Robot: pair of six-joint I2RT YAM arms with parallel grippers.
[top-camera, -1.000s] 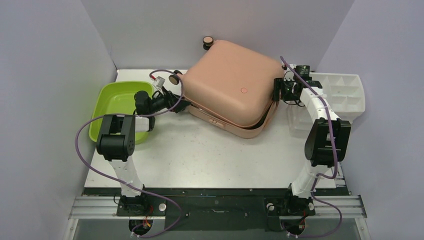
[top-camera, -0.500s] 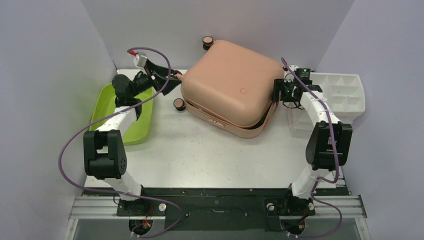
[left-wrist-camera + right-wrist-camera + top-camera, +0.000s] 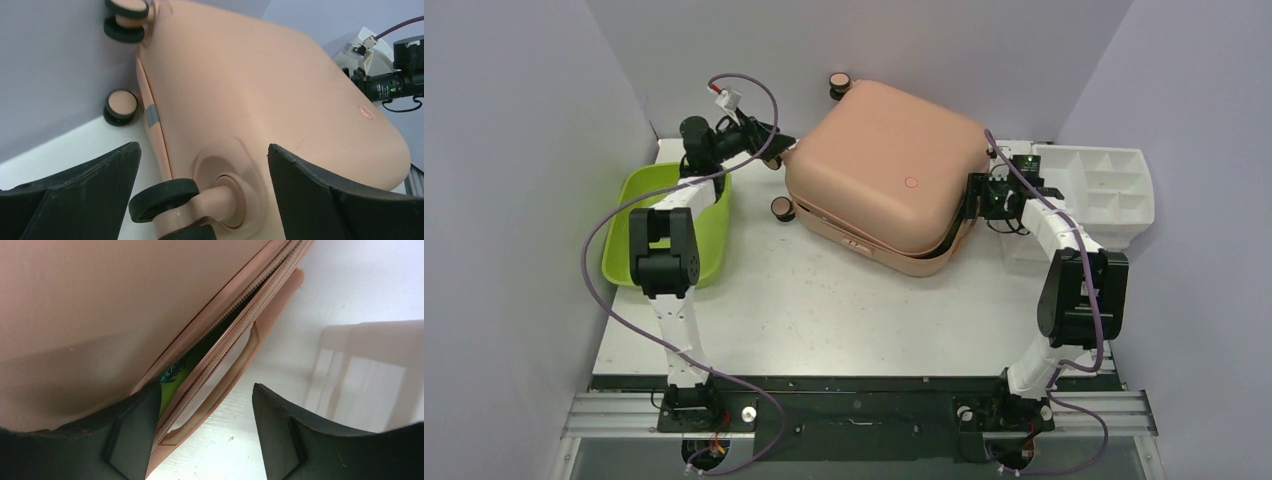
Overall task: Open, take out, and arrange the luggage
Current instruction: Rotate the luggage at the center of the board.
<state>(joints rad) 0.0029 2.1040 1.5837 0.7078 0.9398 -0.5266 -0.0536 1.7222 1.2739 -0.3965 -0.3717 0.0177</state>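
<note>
Top external view: the luggage [image 3: 884,170], a salmon-pink hard-shell suitcase, lies flat and skewed at the back of the table [image 3: 824,310]. It sits between a lime-green tub [image 3: 664,215] on the left and a white drawer organizer [image 3: 1114,190] on the right. Its 2 shell halves are parted along the right-hand edge, so the closure there is judged already undone, though the lid is not yet raised.

The left gripper [image 3: 769,155] hangs at the far left corner of the case, fingers spread wide and holding nothing. Left wrist view: 1 caster wheel [image 3: 160,200] and its moulded socket stand between the 2 black fingers [image 3: 80,200], with clear space on both sides. A hold at this corner would probably keep the case from sliding while the other arm pries.

The right gripper [image 3: 972,205] sits at the opposite corner, level with the seam. Right wrist view: its fingers [image 3: 280,435] are apart, 1 at the rim of the upper shell and the other over bare table. The carry handle [image 3: 235,371] lies between them, not pinched. Whether the rim-side finger touches the shell cannot be told. Something green [image 3: 170,382] shows through the slit. This position suits hooking 1 finger under the lid to lift it.

Stage, as judged: opening under way, unpacking and arranging not yet begun.
</note>
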